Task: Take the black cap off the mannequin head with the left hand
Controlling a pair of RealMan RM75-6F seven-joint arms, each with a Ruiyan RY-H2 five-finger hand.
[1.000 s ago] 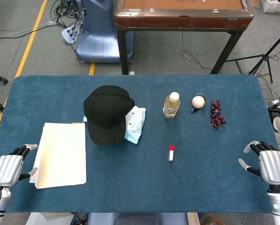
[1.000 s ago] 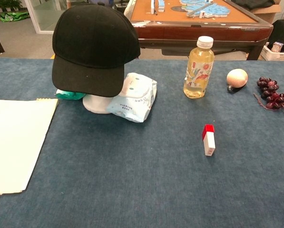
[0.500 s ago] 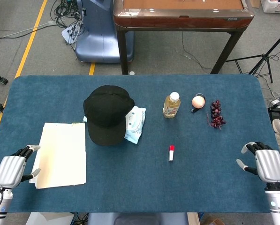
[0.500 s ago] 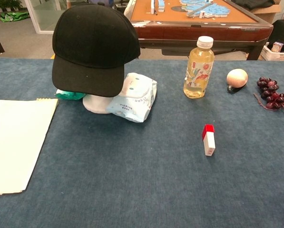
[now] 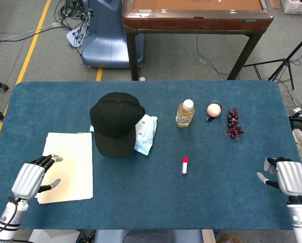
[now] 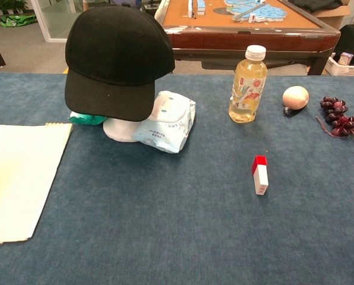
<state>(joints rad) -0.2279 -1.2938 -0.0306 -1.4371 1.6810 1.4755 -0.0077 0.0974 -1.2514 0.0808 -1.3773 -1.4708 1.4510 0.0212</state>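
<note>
The black cap sits on the mannequin head, of which only the white base shows under the brim in the chest view. My left hand hovers at the near left over the cream paper, fingers apart and empty, well short of the cap. My right hand is at the table's near right corner, fingers apart, holding nothing. Neither hand shows in the chest view.
A cream sheet of paper lies left of the cap. A pale blue wipes pack leans against the mannequin base. Further right stand a yellow drink bottle, a round peach-coloured ball, dark grapes and a small red-and-white stick.
My left hand has moved rightward and forward, from beside the paper's left edge to over the paper. The right hand has barely shifted. The cap has not moved.
</note>
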